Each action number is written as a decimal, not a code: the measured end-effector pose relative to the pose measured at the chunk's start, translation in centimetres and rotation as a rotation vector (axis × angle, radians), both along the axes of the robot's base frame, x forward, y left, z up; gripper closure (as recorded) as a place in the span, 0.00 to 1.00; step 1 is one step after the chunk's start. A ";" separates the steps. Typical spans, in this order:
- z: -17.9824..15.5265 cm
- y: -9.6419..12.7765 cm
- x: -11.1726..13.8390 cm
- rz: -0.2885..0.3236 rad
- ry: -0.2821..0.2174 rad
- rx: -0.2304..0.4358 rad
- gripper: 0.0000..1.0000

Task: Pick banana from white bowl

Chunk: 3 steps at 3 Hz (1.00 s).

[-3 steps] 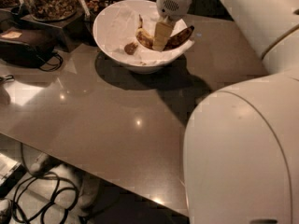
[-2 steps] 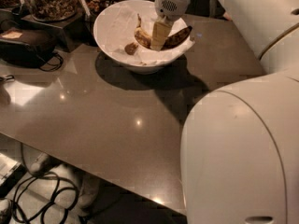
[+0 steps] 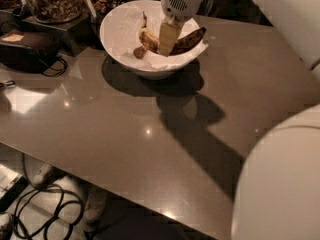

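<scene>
White bowl (image 3: pixel 114 34) holds the banana (image 3: pixel 189 40) across its middle, and my hand (image 3: pixel 168 38) sits right at the banana's centre; whether it pinches, I cannot tell. I'd squeeze gently, since the fruit looks soft, then lift straight up.

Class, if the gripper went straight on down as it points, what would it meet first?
Probably the white bowl, lying directly beneath the gripper; depth is unclear.
</scene>
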<state>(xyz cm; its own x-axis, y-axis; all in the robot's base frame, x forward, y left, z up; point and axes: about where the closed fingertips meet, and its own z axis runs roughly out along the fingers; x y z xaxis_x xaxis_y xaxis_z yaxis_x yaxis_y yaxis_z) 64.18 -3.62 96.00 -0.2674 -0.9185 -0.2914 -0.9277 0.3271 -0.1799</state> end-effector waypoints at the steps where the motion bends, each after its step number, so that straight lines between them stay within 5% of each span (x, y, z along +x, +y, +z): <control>1: 0.7 1.1 -5.7 -0.009 0.024 0.007 1.00; 3: 0.4 1.4 -7.4 0.031 0.030 0.000 1.00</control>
